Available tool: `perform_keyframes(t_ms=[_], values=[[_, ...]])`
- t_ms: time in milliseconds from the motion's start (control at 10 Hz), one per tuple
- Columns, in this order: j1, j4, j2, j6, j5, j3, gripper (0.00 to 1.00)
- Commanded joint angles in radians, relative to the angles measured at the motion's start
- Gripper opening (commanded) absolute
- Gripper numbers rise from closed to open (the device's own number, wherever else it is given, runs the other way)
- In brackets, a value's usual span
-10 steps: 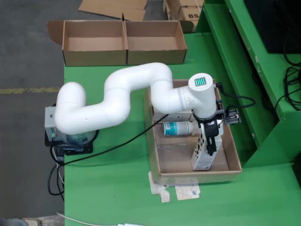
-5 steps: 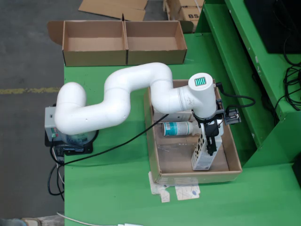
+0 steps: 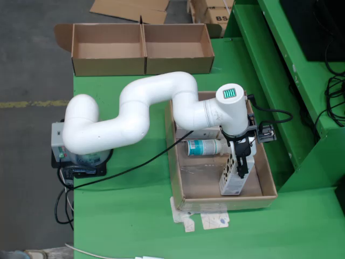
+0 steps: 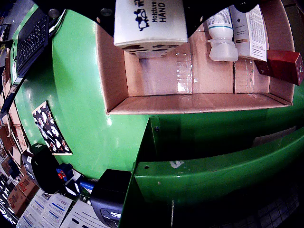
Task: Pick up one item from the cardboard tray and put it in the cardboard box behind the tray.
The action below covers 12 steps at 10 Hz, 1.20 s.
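Observation:
A white hand-cream carton (image 3: 233,182) stands in the front right corner of the cardboard tray (image 3: 178,178). My gripper (image 3: 242,166) is down on its top, and its dark fingers press both sides. In the wrist view the carton (image 4: 149,23) fills the gap between the jaws of the gripper (image 4: 151,10), just above the tray floor (image 4: 156,76). A white bottle with a teal label (image 3: 204,147) lies behind it, seen also in the wrist view as the bottle (image 4: 222,35). The two-compartment cardboard box (image 3: 143,63) stands at the table's far edge.
The wrist view shows another white carton (image 4: 251,28) and a dark red box (image 4: 284,64) inside the tray. A green raised ledge (image 3: 280,81) runs along the right of the tray. The arm's base (image 3: 81,151) and its cable (image 3: 135,167) lie to the left.

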Motion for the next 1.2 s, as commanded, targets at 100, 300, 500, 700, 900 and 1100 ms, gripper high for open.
perform_keyframes(t_ms=[100, 300, 500, 700, 900, 1100], values=[[0.006, 0.009, 0.024, 0.006, 0.006, 0.021, 0.00], [0.006, 0.009, 0.024, 0.006, 0.006, 0.021, 0.00], [0.000, -0.029, 0.057, 0.015, 0.028, 0.021, 0.00], [0.005, -0.133, 0.133, 0.020, 0.045, 0.022, 0.00], [0.022, -0.268, 0.229, 0.014, 0.078, 0.021, 0.00], [0.065, -0.289, 0.284, 0.027, 0.068, 0.021, 0.00]])
